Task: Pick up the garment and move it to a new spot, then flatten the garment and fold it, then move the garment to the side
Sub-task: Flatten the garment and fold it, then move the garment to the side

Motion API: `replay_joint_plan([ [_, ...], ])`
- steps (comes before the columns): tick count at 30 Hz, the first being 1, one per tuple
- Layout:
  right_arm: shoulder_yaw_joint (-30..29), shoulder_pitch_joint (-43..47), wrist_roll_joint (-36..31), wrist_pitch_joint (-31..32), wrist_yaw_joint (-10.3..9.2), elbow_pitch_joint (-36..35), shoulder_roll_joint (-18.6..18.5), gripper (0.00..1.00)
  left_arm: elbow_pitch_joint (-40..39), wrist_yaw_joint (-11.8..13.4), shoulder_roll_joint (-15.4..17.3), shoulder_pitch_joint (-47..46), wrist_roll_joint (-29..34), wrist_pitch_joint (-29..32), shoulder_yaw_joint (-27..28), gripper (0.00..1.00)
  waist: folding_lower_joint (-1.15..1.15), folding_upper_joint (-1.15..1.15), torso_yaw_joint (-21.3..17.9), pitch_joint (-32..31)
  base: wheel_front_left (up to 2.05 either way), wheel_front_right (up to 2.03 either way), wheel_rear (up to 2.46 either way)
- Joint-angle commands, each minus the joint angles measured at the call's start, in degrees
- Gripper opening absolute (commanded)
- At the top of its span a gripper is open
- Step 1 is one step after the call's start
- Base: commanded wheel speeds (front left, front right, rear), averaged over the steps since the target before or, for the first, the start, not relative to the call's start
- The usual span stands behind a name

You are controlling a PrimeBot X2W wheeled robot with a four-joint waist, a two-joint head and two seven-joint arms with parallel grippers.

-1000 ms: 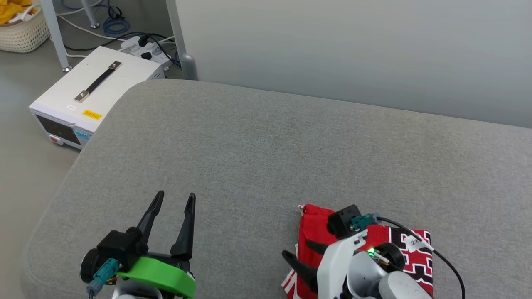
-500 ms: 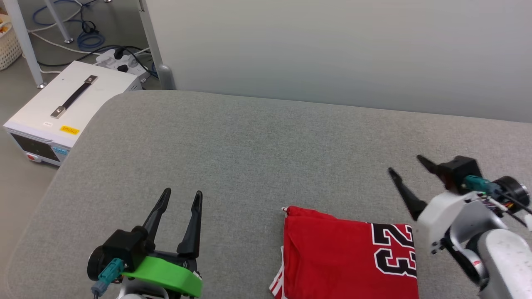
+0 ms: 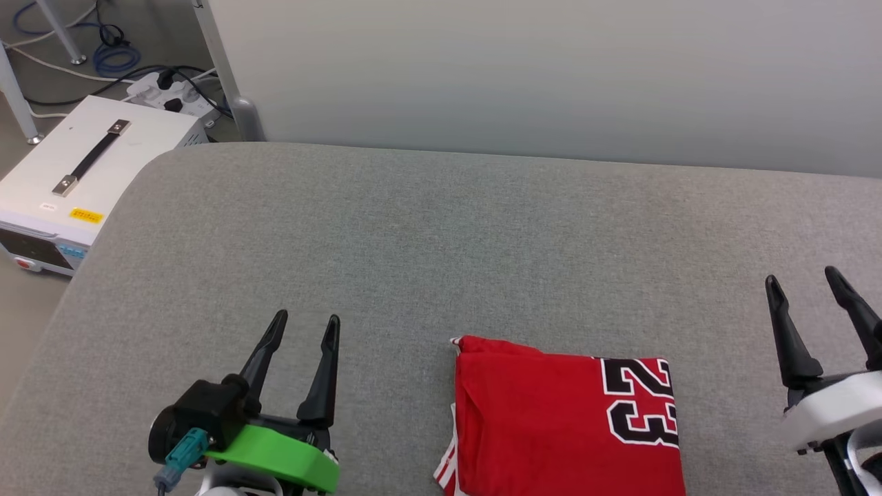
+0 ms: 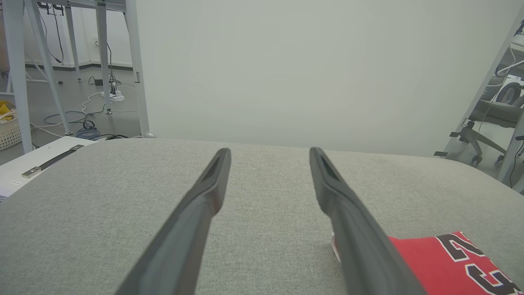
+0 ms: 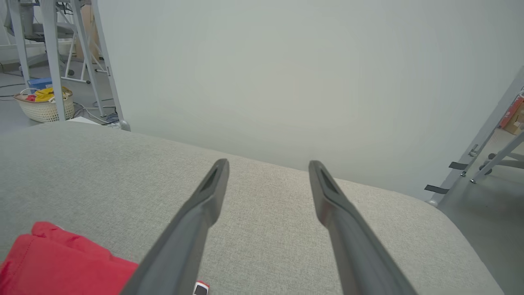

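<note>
Folded-looking garment (image 3: 551, 420), left tool (image 3: 307, 317), right tool (image 3: 801, 275) spread

Smooth red jersey cloth garment (image 3: 551, 420) on matt, coarse-woven grey fabric cushion (image 3: 441, 248).

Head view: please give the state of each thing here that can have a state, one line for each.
garment: folded, lying flat on the grey cushion, "23" facing up, not held.
left gripper: open, empty, apart from the garment.
right gripper: open, empty, apart from the garment.
white box: on the floor, handle lying flat.
</note>
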Motion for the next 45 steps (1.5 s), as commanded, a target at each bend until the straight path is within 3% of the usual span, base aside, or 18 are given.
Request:
replay_joint_plan([
  [1, -0.4, 1.5, -0.3, -0.9, -0.04, -1.0, 1.1, 1.0, -0.2, -0.2, -0.3, 0.3, -0.6, -0.3, -0.3, 1.0, 0.0, -0.01, -0.1, 0.2, 0.0, 0.0, 0.0],
  [11, -1.8, 7.0, -2.0, -3.9, -0.04, -3.8, 7.4, 1.0, -0.1, -0.2, -0.7, 0.6, -1.1, -0.3, -0.8, 1.0, 0.0, -0.01, 0.1, 0.4, 0.0, 0.0, 0.0],
  [23, -0.7, 7.3, -1.6, -1.1, -0.04, -3.8, 7.3, 1.0, -0.2, -0.2, -0.7, 0.2, -1.0, -0.3, -1.1, 1.0, 0.0, -0.01, 0.5, 1.3, 0.0, 0.0, 0.0],
  [26, 0.9, 7.7, -1.5, 3.0, -0.04, -3.1, 5.5, 1.0, -0.3, -0.2, -0.8, -0.1, -1.0, -0.3, -1.3, 1.0, 0.0, -0.01, 0.8, 2.0, 0.0, 0.0, 0.0],
  [32, 4.8, 8.7, 2.2, 20.0, -0.04, -3.1, 3.0, 1.0, -0.2, -0.2, -0.9, -1.0, -1.0, -0.3, -1.2, 1.0, 0.0, -0.01, 1.5, 4.2, 0.0, 0.0, 0.0],
  [37, 4.8, 7.9, 4.1, 30.9, -0.04, -4.3, 3.2, 1.0, -0.1, -0.2, -1.1, -2.3, -0.8, -0.3, -1.9, 1.0, 0.0, -0.01, 2.5, 6.7, 0.0, 0.0, 0.0],
  [45, 5.0, 5.5, 5.3, 39.3, -0.04, -1.2, 5.0, 1.0, 0.2, -0.2, -0.8, -4.9, -0.4, -0.3, -1.9, 1.0, 0.0, -0.01, 4.8, 9.9, 0.0, 0.0, 0.0],
])
